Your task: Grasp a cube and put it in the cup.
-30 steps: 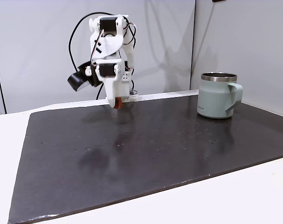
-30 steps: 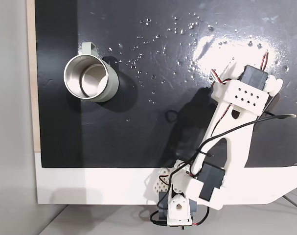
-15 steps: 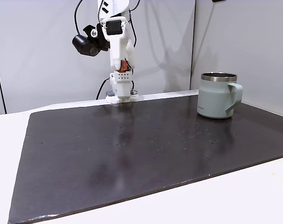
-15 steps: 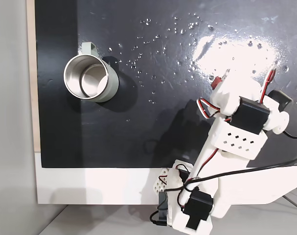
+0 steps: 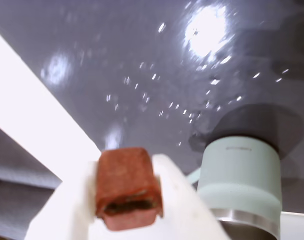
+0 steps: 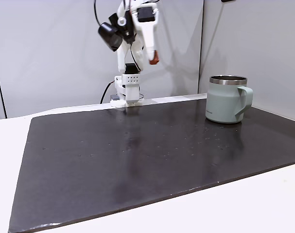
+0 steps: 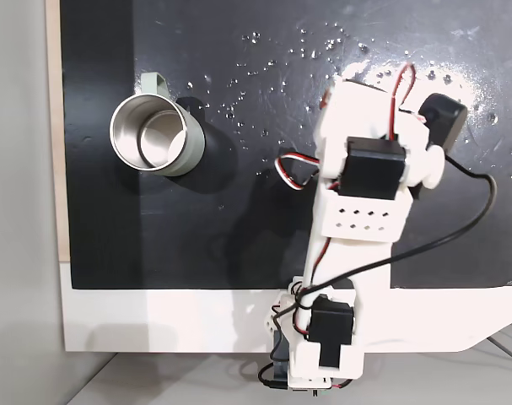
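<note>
high above the dark mat [image 6: 137,155], in a fixed view, the arm stands raised with its gripper [image 6: 153,58] angled down toward the right. the cube [image 5: 127,187] is pinched between the white fingers [image 5: 179,197]; in the wrist view it sits upright with its longer side vertical. the cup [image 6: 227,99] stands upright well apart to the right, handle pointing right.

The gripper [image 5: 127,200] clamped the cube [image 5: 126,187] above the dark mat [image 5: 116,65], the cup [image 5: 240,185] beside it.
</note>
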Available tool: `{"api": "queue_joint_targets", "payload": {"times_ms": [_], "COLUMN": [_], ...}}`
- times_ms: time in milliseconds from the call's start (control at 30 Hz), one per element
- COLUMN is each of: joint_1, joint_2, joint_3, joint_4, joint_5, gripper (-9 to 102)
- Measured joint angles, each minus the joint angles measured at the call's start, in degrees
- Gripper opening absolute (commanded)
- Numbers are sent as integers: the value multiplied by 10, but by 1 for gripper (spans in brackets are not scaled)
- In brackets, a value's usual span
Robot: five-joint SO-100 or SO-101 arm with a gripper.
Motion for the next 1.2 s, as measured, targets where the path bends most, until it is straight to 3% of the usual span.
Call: {"api": "queue_joint_targets", "payload": {"times_ms": [500,900,1200], "joint_1": [-222,-381,-402], "joint_2": [-216,-284,-286], "joint_3": [-272,-279,-269], "joint_4": [-7,-4,10], "joint_5": [-100,-167,-182], "gripper": [1,1,2]}}
